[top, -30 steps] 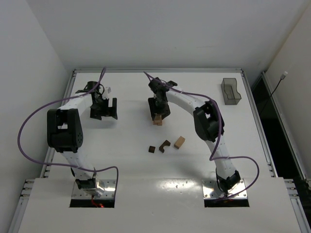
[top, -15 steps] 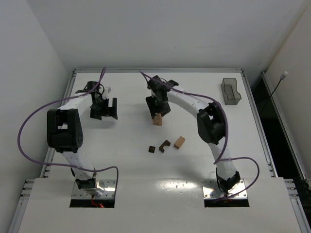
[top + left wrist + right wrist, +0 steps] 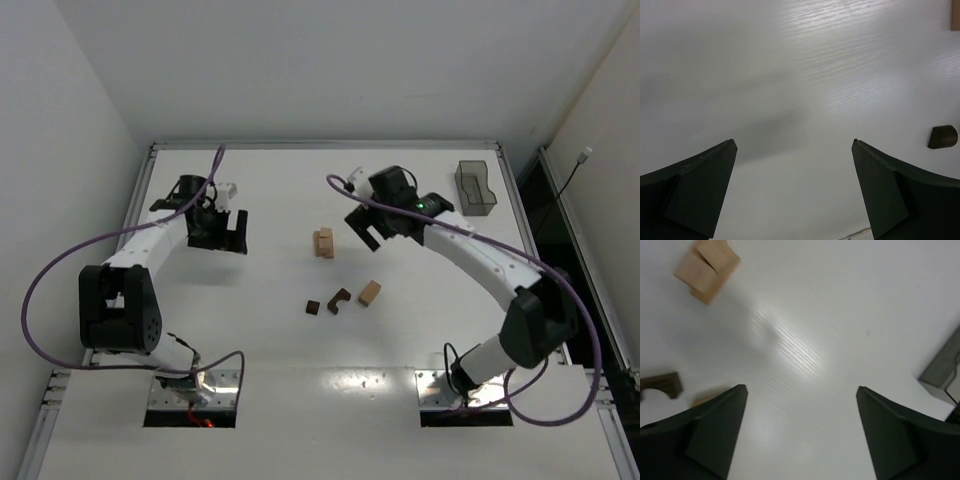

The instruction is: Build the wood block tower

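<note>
The wood block tower (image 3: 324, 242) is a short stack of light tan blocks at the table's middle; it also shows in the right wrist view (image 3: 707, 270). A dark brown arch (image 3: 339, 300), a small dark brown block (image 3: 313, 307) and a tan block (image 3: 370, 293) lie loose nearer the arms. My right gripper (image 3: 363, 232) is open and empty, just right of the tower and apart from it; its jaws (image 3: 801, 388) hang over bare table. My left gripper (image 3: 228, 236) is open and empty, well left of the tower (image 3: 794, 145).
A smoky-grey plastic tray (image 3: 475, 188) stands at the back right; its edge shows in the right wrist view (image 3: 942, 370). The small dark block (image 3: 942, 137) shows at the right edge of the left wrist view. Raised rails border the table.
My right gripper has left the tan stack and swung away to the right, open; the stack stays standing. The left arm has shifted slightly toward the middle.
</note>
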You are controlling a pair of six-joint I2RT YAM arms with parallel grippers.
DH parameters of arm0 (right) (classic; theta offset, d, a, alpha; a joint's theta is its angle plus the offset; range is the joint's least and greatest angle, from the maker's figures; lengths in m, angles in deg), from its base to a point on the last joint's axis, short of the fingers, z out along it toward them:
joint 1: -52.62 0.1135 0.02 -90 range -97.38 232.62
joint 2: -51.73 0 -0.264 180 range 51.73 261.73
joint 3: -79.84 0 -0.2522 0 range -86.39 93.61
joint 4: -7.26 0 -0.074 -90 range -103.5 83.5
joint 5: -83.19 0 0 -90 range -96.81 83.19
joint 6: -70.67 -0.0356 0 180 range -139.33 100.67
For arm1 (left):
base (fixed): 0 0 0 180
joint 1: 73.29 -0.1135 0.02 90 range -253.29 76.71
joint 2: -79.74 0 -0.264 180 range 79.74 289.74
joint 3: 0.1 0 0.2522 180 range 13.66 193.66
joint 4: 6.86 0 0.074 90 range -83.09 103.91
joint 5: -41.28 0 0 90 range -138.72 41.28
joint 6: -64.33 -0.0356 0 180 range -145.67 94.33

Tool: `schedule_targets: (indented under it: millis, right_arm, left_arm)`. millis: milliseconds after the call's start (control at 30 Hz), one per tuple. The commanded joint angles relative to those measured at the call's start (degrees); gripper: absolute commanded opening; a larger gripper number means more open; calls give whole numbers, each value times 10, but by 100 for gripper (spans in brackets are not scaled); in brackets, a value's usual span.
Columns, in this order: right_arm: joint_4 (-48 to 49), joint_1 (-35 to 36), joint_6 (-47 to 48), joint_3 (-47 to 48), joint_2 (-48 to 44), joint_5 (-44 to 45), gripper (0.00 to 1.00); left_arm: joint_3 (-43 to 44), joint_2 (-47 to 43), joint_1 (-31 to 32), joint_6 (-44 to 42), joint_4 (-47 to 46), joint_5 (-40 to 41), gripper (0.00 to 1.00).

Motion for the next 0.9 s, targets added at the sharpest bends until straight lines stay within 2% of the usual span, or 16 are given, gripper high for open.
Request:
schedule_targets:
  millis: [0, 33, 67, 133, 167, 233, 300, 333, 367, 400, 467, 500, 667, 767, 867]
  right_arm:
    - [82, -16, 173, -113, -106, 8, 97]
    - [108, -16, 231, -138, -130, 1, 100]
    - [124, -16, 255, -189, -177, -12, 100]
    - [143, -16, 326, -230, -218, -50, 100]
    - [133, -16, 356, -255, -235, -118, 96]
    - [75, -22, 428, -265, -268, -172, 99]
    - [10, -22, 448, -240, -269, -233, 100]
    - [-35, -22, 466, -200, -238, -262, 100]
    - [-128, -29, 523, -183, -221, -315, 97]
    - [-169, -30, 552, -159, -203, -337, 90]
    - [-234, -30, 596, -145, -151, -375, 84]
    - [-246, -30, 611, -139, -136, -384, 78]
    - [-256, -35, 694, -138, -81, -424, 68]
    - [-278, -35, 734, -131, -32, -431, 67]
    - [-257, -35, 734, -120, 12, -431, 68]
  left_arm:
    - [-5, -11, 24, -9, -9, -24, 100]
    - [-5, -11, 33, -9, -17, -15, 100]
    - [-5, -11, 59, -9, -17, -6, 100]
    - [2, -11, 83, -16, -17, 18, 100]
    - [8, -11, 101, -22, -17, 18, 100]
    - [13, -11, 115, -30, -17, 18, 100]
    - [13, -6, 127, -36, -17, 18, 100]
    - [20, 1, 127, -36, -17, 13, 100]
    - [20, 10, 133, -36, -17, 13, 100]
    - [20, 10, 133, -36, -23, 13, 100]
    - [32, 29, 133, -36, -23, 6, 100]
    - [32, 36, 133, -30, -23, 6, 100]
    - [74, 68, 138, -30, -18, -1, 100]
    - [81, 74, 138, -30, -18, -1, 100]
    - [81, 80, 138, -24, -18, 6, 100]
